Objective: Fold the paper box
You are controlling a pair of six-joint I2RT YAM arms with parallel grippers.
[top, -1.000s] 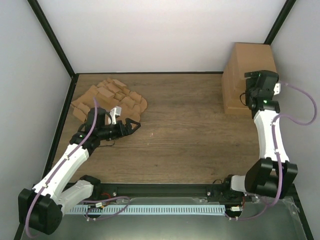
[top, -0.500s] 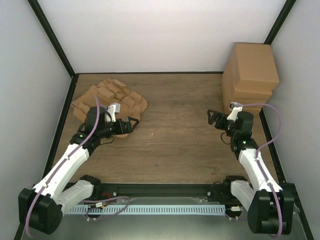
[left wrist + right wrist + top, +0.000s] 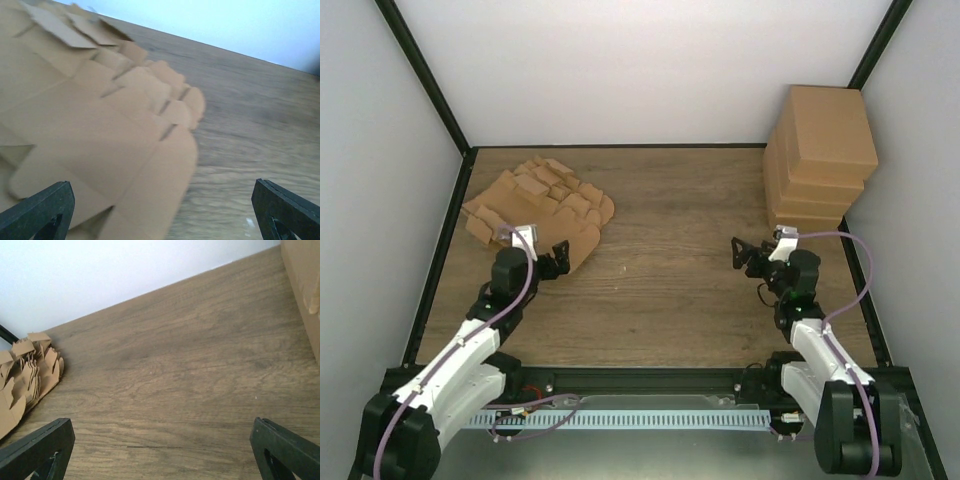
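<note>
No single paper box lies apart from the rest in any view. My left gripper (image 3: 558, 258) is open at the near right edge of a ragged heap of brown cardboard blanks (image 3: 540, 200). In the left wrist view a rounded flap of the heap (image 3: 100, 130) reaches in between the wide-apart fingers of that gripper (image 3: 160, 220), which hold nothing. My right gripper (image 3: 750, 255) is open well above bare wood at the right. Its wrist view shows only table between its fingers (image 3: 160, 455).
A tall block of stacked brown boxes (image 3: 820, 150) stands at the back right, its edge showing in the right wrist view (image 3: 305, 290). The heap (image 3: 25, 375) shows far left there. White walls and a black frame close the wooden table (image 3: 670, 270) in.
The right arm swung down from the stacked boxes to well above the table. The left arm drew back toward its base, its gripper now pointing at the heap's near edge.
</note>
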